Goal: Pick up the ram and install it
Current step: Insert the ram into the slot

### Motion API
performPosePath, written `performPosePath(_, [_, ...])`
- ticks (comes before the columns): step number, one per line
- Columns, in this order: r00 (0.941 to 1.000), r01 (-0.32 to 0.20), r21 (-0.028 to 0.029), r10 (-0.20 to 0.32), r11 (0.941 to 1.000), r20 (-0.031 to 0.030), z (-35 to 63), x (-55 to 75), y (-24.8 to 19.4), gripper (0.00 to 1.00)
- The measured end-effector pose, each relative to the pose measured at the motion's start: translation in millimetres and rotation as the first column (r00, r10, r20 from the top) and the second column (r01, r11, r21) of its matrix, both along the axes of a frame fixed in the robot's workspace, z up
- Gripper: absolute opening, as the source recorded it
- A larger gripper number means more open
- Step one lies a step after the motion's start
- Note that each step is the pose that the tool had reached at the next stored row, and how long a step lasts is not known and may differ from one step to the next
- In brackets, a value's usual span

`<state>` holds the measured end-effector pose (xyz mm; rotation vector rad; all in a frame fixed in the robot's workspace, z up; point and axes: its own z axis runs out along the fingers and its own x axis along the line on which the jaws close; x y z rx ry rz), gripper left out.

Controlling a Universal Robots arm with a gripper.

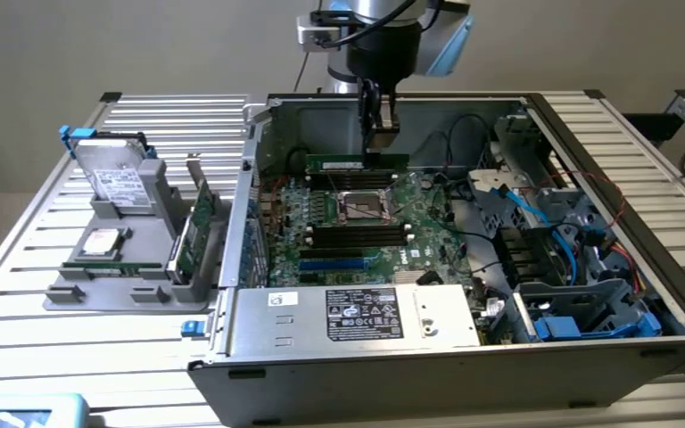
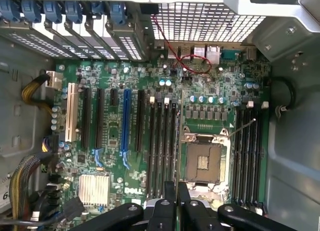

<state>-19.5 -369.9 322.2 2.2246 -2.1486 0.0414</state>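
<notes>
In the exterior view my gripper (image 1: pixel 380 135) reaches down into the open computer case (image 1: pixel 438 366). It is shut on the ram (image 1: pixel 340 163), a narrow green stick with a pale label. The stick is held level, just above the motherboard (image 1: pixel 420 192), on the far side of the CPU socket (image 1: pixel 367 206). A bank of dark memory slots (image 1: pixel 355 237) lies on the near side of the socket. In the wrist view the gripper (image 2: pixel 177 198) has its two dark fingers close together above the motherboard (image 2: pixel 110 141), with long memory slots (image 2: pixel 161 141) beside the socket (image 2: pixel 205 158) and more slots (image 2: pixel 247 151) on its other side.
Outside the case, on the exterior view's left, a grey holder (image 1: pixel 93 290) carries a hard drive (image 1: pixel 114 176) and a taller green expansion card (image 1: pixel 203 209). The power supply (image 1: pixel 355 314) sits at the case front. Blue and black cables (image 1: pixel 521 201) and drive bays (image 1: pixel 581 308) crowd the right.
</notes>
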Motion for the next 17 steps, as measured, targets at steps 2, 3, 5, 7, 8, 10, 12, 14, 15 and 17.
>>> performPosePath(2, [1.0000, 0.000, -0.0035, 0.000, 1.0000, -0.0001, -3.1, 0.5, 0.3, 0.14])
performPosePath(3, [1.0000, 0.000, -0.0049, 0.000, 1.0000, -0.0001, -4.9, 1.0, 0.4, 0.14])
performPosePath(5, [1.0000, 0.000, -0.0077, 0.000, 1.0000, -0.0001, -7.8, 2.3, 0.4, 0.14])
performPosePath(7, [1.0000, 0.000, -0.0109, 0.000, 0.9999, -0.0001, -10.7, 3.6, 0.4, 0.14])
performPosePath(8, [1.0000, 0.000, -0.0127, 0.000, 0.9999, -0.0002, -12.0, 3.9, 0.4, 0.14])
performPosePath(10, [1.0000, 0.000, -0.0160, 0.000, 0.9999, -0.0001, -14.6, 4.0, 0.4, 0.14])
performPosePath(12, [1.0000, 0.000, -0.0195, 0.000, 0.9998, -0.0001, -16.9, 4.0, 0.2, 0.14])
performPosePath(14, [1.0000, 0.000, -0.0238, 0.000, 0.9997, -0.0001, -19.1, 4.2, -0.1, 0.14])
performPosePath(15, [1.0000, 0.000, -0.0256, 0.000, 0.9997, -0.0001, -20.1, 4.3, -0.4, 0.14])
performPosePath(17, [1.0000, 0.000, -0.0290, 0.000, 0.9996, -0.0002, -22.3, 4.5, -1.4, 0.14])
